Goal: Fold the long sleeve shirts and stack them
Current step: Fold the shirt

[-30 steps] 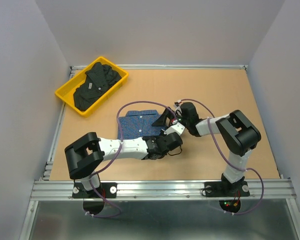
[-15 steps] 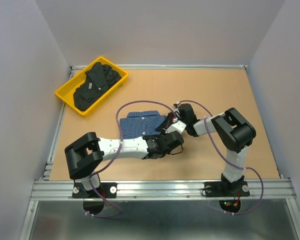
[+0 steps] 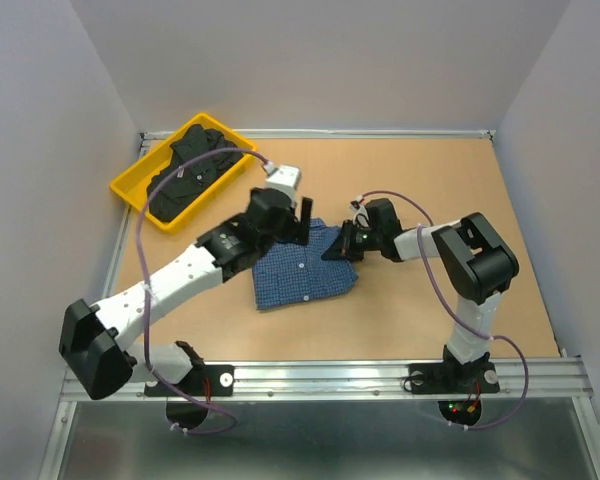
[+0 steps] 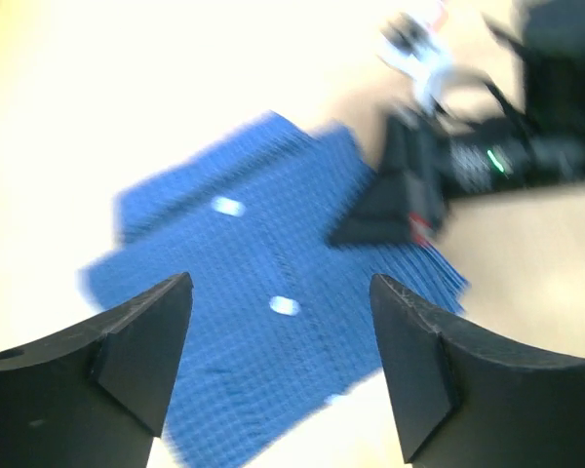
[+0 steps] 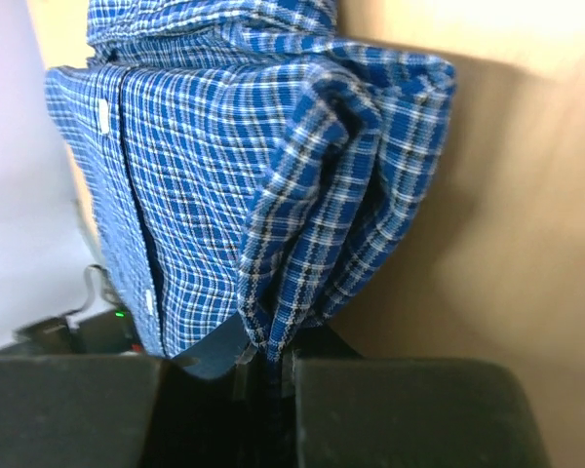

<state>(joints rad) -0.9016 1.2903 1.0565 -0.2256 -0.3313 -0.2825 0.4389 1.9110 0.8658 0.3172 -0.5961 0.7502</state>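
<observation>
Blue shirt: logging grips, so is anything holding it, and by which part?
Right gripper pinches the blue shirt at its bunched side edge; left gripper hangs open, empty.

A light brown wooden table (image 3: pixel 460 180) fills the space, with a silver aluminium rail (image 3: pixel 330 375) running along its near edge. Plain, pale lilac-grey walls (image 3: pixel 320 60) close it in at the back and on both sides. The light is soft and even.

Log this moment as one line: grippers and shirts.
left gripper: open, above blue shirt | right gripper: shut on blue shirt's edge | blue shirt: folded, on table | black shirt: in yellow tray
</observation>
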